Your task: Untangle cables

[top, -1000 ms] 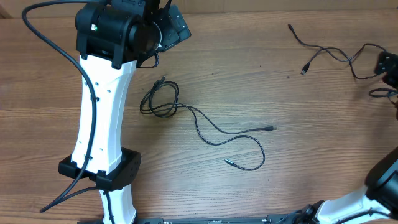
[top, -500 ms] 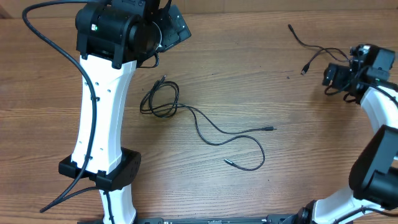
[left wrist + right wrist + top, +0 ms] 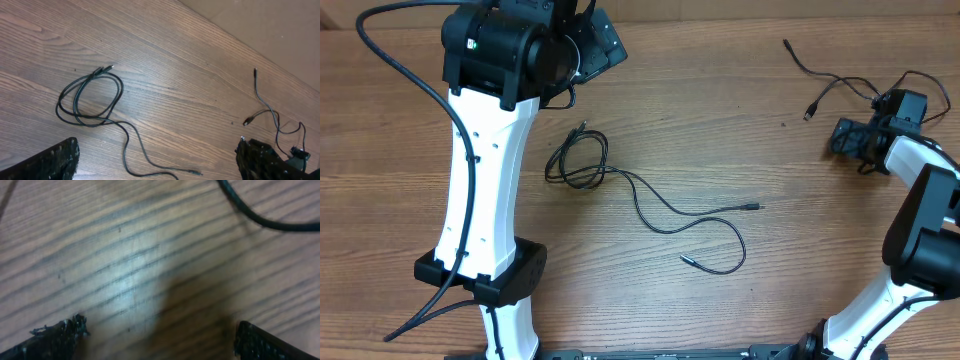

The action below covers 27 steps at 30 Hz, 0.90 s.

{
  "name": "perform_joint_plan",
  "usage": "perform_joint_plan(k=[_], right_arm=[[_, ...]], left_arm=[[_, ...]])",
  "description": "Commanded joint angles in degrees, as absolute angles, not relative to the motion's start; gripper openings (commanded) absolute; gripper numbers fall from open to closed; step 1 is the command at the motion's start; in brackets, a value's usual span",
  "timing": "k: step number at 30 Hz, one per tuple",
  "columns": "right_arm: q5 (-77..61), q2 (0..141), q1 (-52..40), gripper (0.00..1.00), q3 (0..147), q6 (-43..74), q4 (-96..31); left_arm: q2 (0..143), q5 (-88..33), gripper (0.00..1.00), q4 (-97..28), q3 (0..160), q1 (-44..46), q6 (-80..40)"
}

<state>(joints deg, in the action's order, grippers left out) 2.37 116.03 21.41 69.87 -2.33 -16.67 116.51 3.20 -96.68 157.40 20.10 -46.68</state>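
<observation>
Jaws on both are wide open and empty, the left gripper (image 3: 157,161) up behind the looped cable (image 3: 578,160) mid-table, the right gripper (image 3: 848,138) low beside the far cable (image 3: 840,85), so it might just pinch bare table (image 3: 720,120) or snag two strands together.

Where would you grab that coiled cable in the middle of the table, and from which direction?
Probably by the plug end of the cable, coming straight down from above. The cable lies flat on the table, so it can only be pinched from the top. That end also lies alone, clear of the overlapping loops at the other end.
</observation>
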Motion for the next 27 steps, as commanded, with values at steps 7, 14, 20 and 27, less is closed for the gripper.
perform_joint_plan(k=[7, 14, 20, 27], right_arm=[[2.9, 121.7, 21.6, 1.0, 70.2, -1.9, -7.9], [2.4, 127.5, 21.6, 1.0, 70.2, -1.9, 3.9], [2.5, 132.2, 22.0, 1.0, 70.2, -1.9, 13.3], [2.5, 132.3, 26.0, 1.0, 70.6, -1.9, 25.3]], left_arm=[[116.7, 3.1, 1.0, -96.8, 157.5, 19.9, -46.1], [116.7, 3.1, 1.0, -96.8, 157.5, 19.9, -46.1], [116.7, 3.1, 1.0, -96.8, 157.5, 19.9, -46.1], [116.7, 3.1, 0.99, -96.8, 157.5, 19.9, -46.1]])
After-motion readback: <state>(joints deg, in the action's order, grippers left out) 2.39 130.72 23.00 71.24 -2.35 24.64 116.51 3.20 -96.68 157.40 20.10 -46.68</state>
